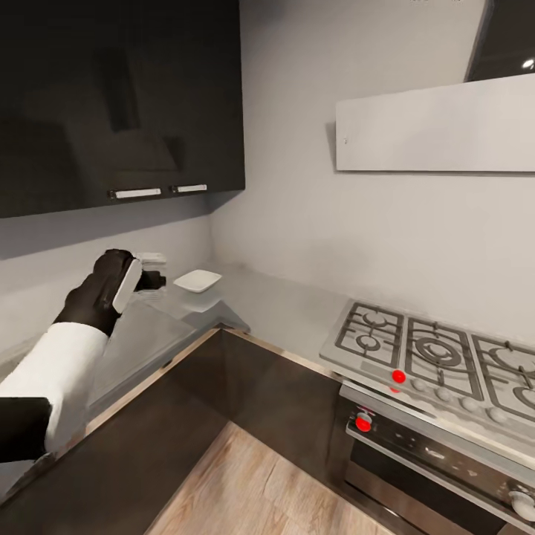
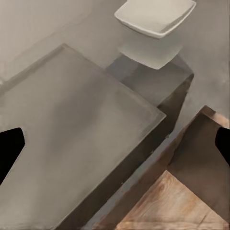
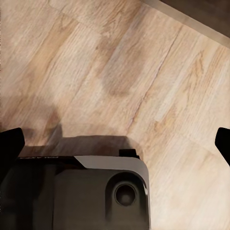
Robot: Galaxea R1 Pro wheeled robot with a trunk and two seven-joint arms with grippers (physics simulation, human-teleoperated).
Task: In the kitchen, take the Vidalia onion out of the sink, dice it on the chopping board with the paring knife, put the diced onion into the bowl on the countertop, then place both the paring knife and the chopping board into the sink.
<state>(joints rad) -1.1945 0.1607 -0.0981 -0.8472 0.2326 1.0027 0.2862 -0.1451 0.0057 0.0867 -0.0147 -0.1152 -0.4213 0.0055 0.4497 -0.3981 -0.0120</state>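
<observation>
The left arm reaches out over the corner of the countertop, a glossy, mirror-like grey slab that wraps round two walls; the arm wears a white sleeve ending in a black wrist, and the left gripper hangs above the worktop just beside the bowl. In the left wrist view its two dark fingertips sit at opposite edges of the picture with a grey rectangular board between them, so the fingers stand wide and hold nothing. The bowl is shallow, white and squarish with rounded corners; its pale reflection lies on the polished surface beneath it. Glossy black upper cabinets with chrome bar handles hang above the arm; the wall is a matt pale grey. To the right a steel hob carries dark cast grates, with red knobs on its front edge and on the oven below. The right wrist view looks down at the wood-plank floor, warm and grained, above a rounded grey part of the robot's base; the right gripper's fingertips also stand far apart, empty.
</observation>
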